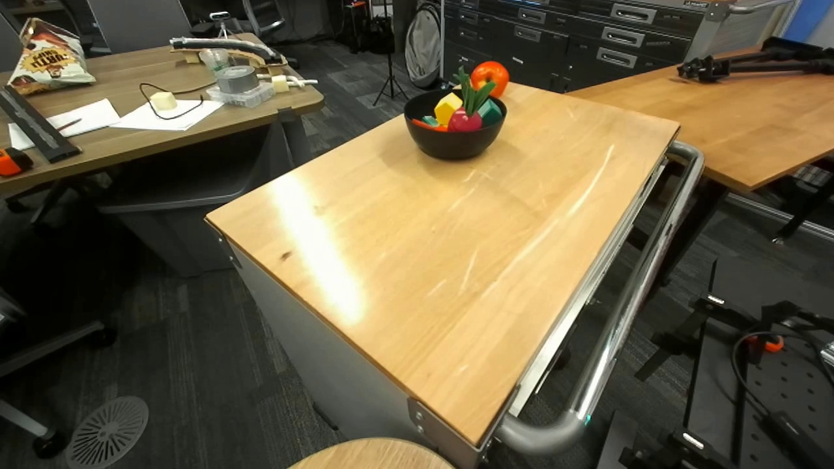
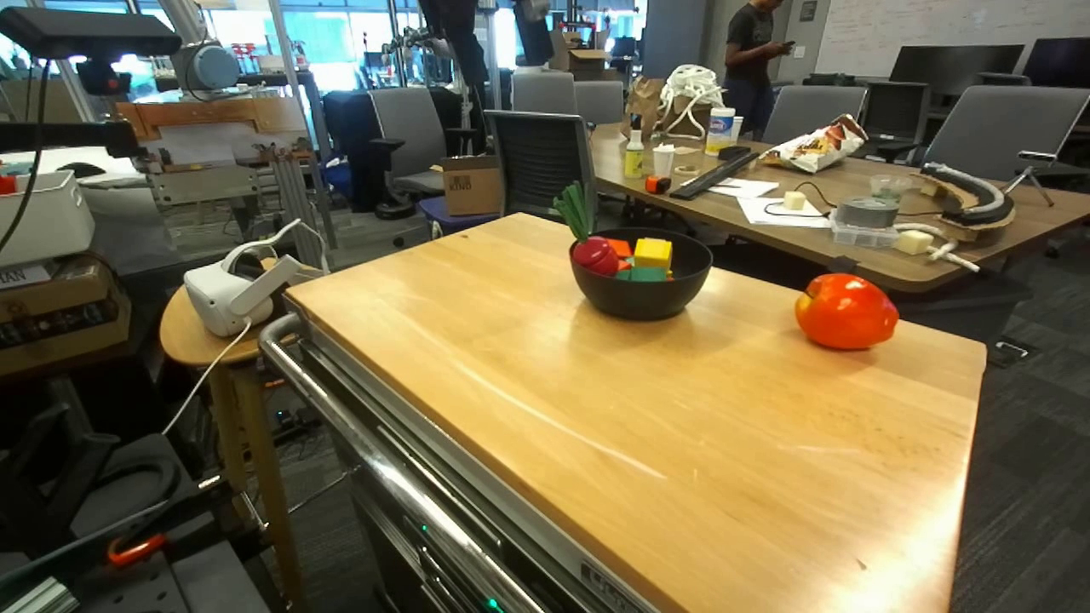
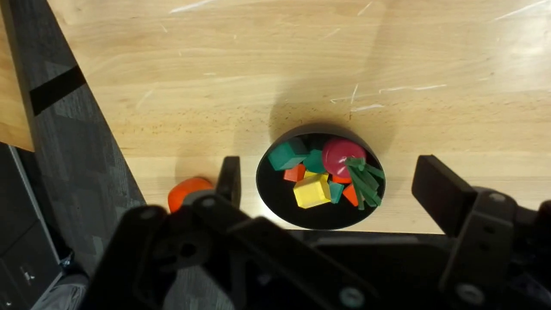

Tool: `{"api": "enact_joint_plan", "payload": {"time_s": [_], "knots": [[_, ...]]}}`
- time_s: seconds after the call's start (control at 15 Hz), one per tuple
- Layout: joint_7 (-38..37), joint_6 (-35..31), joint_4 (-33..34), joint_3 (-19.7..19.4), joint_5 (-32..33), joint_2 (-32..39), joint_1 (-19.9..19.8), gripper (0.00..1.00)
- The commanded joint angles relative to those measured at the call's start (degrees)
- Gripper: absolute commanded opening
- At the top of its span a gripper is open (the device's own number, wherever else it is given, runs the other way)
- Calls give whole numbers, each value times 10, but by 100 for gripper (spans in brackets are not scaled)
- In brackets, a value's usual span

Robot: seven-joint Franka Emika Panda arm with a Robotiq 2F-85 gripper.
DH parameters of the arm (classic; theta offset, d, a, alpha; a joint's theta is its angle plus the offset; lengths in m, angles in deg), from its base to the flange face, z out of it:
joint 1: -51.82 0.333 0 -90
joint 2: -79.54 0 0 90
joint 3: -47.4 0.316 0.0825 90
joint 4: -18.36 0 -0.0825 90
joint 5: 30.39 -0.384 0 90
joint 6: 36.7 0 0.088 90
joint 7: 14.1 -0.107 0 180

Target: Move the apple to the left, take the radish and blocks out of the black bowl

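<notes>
Dark-red round radish [image 3: 341, 154], multicol. cubic blocks [image 3: 311, 192] still in round black bowl [image 2: 643, 298] nr wooden table [image 3: 241, 77] edge; round red-orange apple [image 2: 846, 312]: move unclear; black gripper [image 3: 328, 178] spread apart.

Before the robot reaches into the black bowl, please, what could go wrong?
The radish lies beside several blocks, so grasping it might drag some along. The black bowl stands near an edge of the tabletop; jaws catching its rim could push it off. The apple, also near an edge, might roll if bumped.

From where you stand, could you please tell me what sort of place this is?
Probably a lab or shared office workspace, judging by the white VR headset, the whiteboard and the black drawer cabinet.
</notes>
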Motion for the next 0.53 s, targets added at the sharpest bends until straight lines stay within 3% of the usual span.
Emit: {"api": "enact_joint_plan", "payload": {"time_s": [0.0, 0.2, 0.47], "knots": [[-5, 2, 2, -10, 5, 1, 13, 100], [-6, 2, 3, -10, 5, 0, 13, 100], [7, -2, 52, -26, 8, 71, 6, 100]]}}
